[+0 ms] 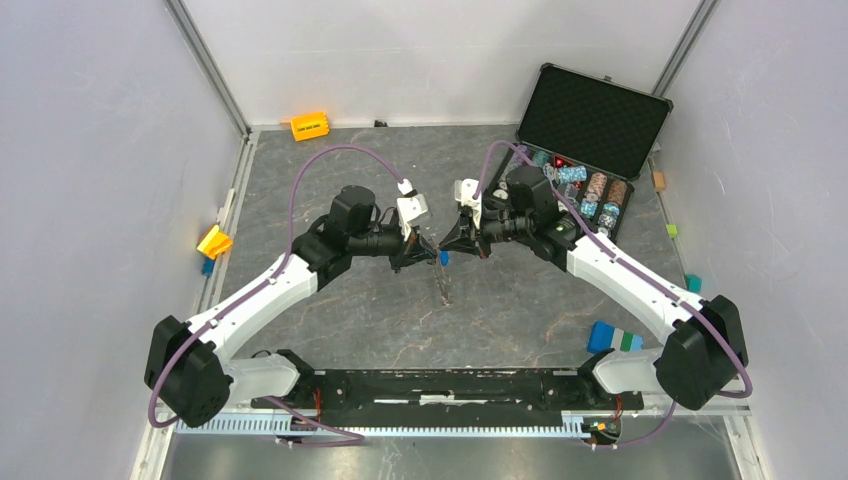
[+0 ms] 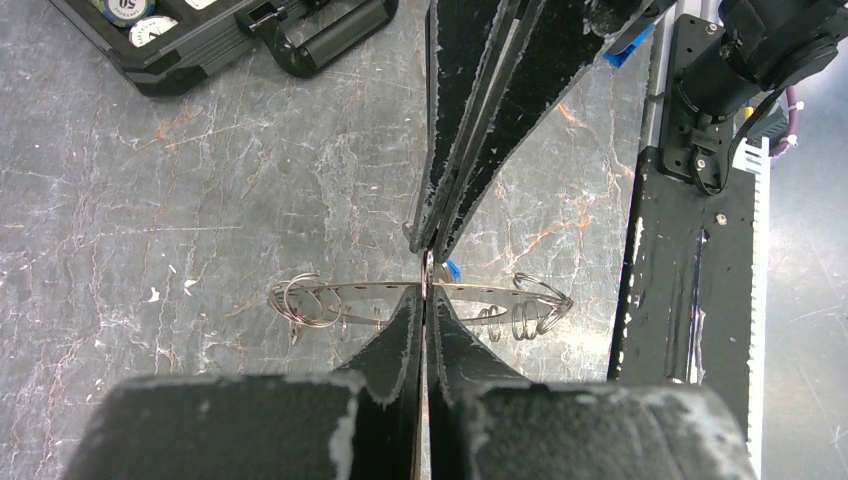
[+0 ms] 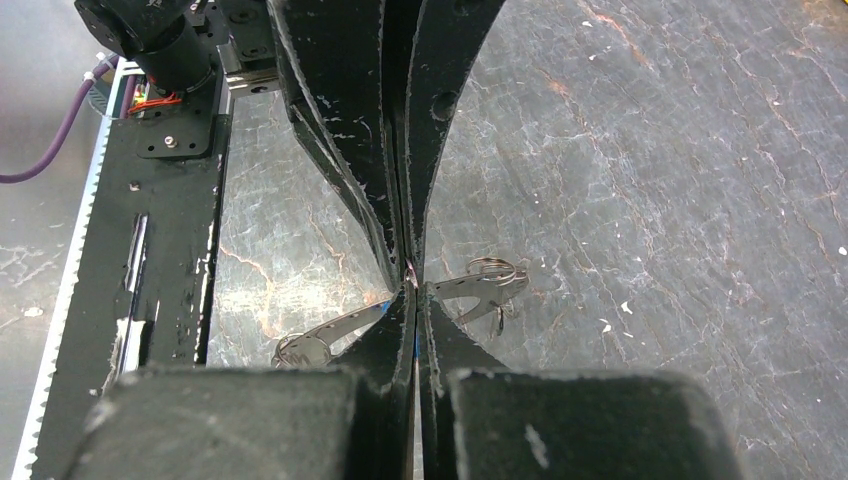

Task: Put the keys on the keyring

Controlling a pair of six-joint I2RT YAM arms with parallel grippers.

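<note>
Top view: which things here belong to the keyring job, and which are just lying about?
Job in hand:
keyring
blue-headed key
left gripper, apparently shut on the keyring
right gripper, apparently shut on the blue-headed key

Lying about:
poker-chip case
orange block
yellow block
blue block

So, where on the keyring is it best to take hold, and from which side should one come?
Grip the keyring at its bare flat middle, coming straight down from above and pinching across the narrow width. It seems to be held up above the table, and small split rings crowd both ends, so I think only the middle offers clean straight edges.
</note>
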